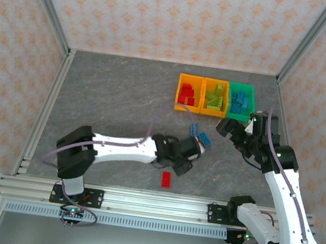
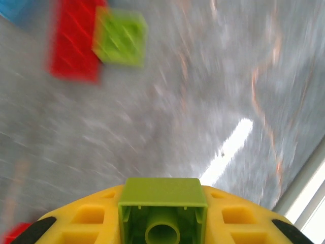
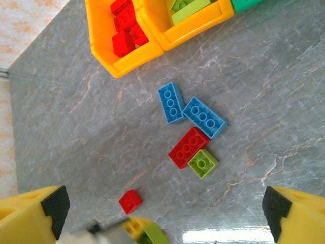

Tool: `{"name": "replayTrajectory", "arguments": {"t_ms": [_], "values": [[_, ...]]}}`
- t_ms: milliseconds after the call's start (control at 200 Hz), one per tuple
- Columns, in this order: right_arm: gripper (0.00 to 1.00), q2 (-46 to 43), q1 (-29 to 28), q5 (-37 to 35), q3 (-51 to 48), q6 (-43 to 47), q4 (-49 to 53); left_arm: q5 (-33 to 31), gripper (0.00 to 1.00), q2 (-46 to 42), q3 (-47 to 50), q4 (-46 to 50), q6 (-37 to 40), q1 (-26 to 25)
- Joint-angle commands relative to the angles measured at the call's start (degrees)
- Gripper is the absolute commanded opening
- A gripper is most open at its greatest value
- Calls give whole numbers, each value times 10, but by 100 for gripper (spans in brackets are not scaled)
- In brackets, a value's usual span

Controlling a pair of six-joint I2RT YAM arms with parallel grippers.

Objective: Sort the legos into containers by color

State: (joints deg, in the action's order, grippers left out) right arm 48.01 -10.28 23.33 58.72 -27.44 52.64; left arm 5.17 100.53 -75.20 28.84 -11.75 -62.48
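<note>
- While hovering low over the desk (image 1: 112, 97), gripped a lime brick (image 2: 162, 195) in the left claw (image 2: 162, 229): jaws drawn narrow on two opposite sides, hollow underside turned to the wrist camera. Looked near square from there, so probably no long axis to line up.
- Found on the near side of that claw, in the top view, one red brick (image 1: 166, 179), flat and apart from the rest.
- Found between the claw and the bins a loose cluster (image 3: 188, 147) of two blue, one red and one lime, hollow undersides up, the red and lime touching.
- Judged the drop point to lie away from the arm bases and a little right of the held brick: the middle orange bin (image 3: 203, 29), lime pieces inside, flanked by the left orange bin (image 3: 133, 65) with reds and the green bin (image 3: 249, 4) with blues, all three in one tight row.
- Found the right claw (image 1: 232, 130) spread wide with nothing between its pads (image 3: 278, 203), just on the near side of the green bin; nearer the row than the left claw, yet without the brick.
- Rested everything on a flat, grey, veined desk with one glare streak; enclosed on three sides by patterned walls (image 1: 165, 14) and metal posts (image 1: 49, 5), seemingly open above the bins for a drop from overhead.
</note>
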Motion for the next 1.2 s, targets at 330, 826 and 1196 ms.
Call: {"name": "replayTrajectory", "arguments": {"t_ms": [330, 826, 1196], "values": [[99, -48, 2, -27, -21, -26, -17, -135, 16, 269, -438, -57, 35, 151], [99, -62, 2, -36, -24, -17, 1, -133, 45, 530, -821, -16, 62, 177], [99, -50, 2, -36, -60, -25, -26, -66, 49, 280, -581, -44, 68, 176]]}}
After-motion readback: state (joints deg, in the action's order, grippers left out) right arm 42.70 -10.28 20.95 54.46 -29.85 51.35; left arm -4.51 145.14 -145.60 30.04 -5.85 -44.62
